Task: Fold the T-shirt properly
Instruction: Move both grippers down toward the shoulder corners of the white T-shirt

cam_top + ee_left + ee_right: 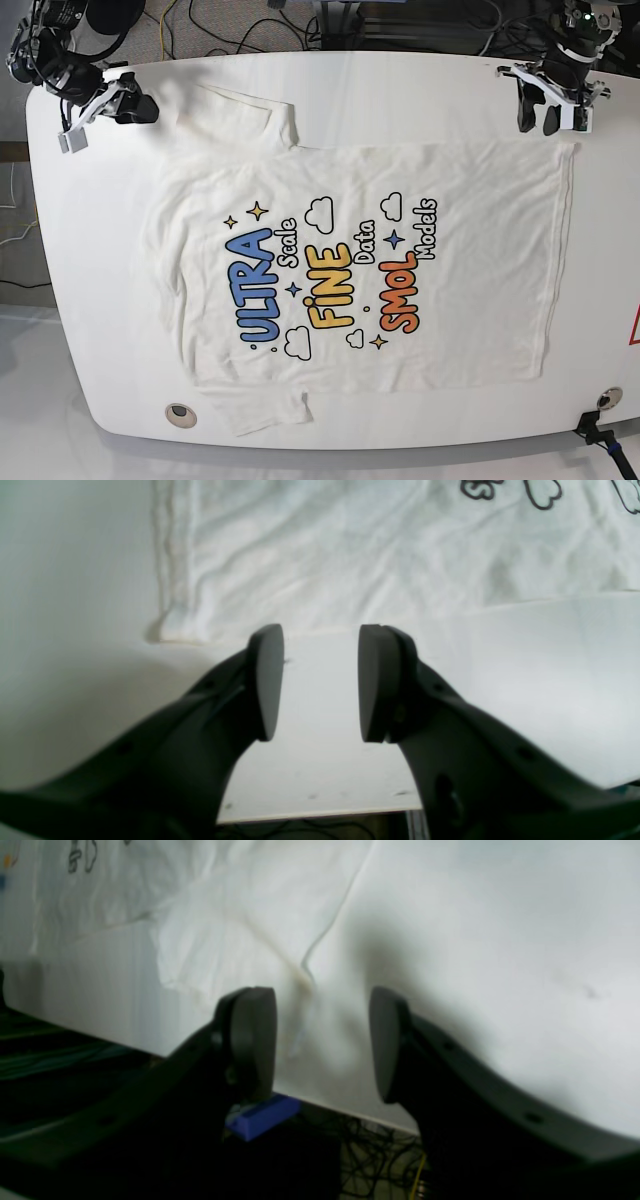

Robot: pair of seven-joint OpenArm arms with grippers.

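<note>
T-shirt placement is flat and print-up across the middle of the white desk, with the hem lying toward the desk's right edge and the collar toward its left edge. One sleeve is spread toward the far edge, the other toward the near edge. No fold is seen yet, so the task is judged to be at its start.

The left gripper is held at the far right corner, just off the hem corner, with its jaws spread and nothing between them. This position is judged to suit a pinch on that corner. The right gripper is held at the far left corner, jaws likewise spread and empty, close to the edge of the far sleeve.

A round insert is set into the desk near the near left corner, clear of the cloth. Cables hang beyond the far edge. Nothing is seen obstructing either gripper.
</note>
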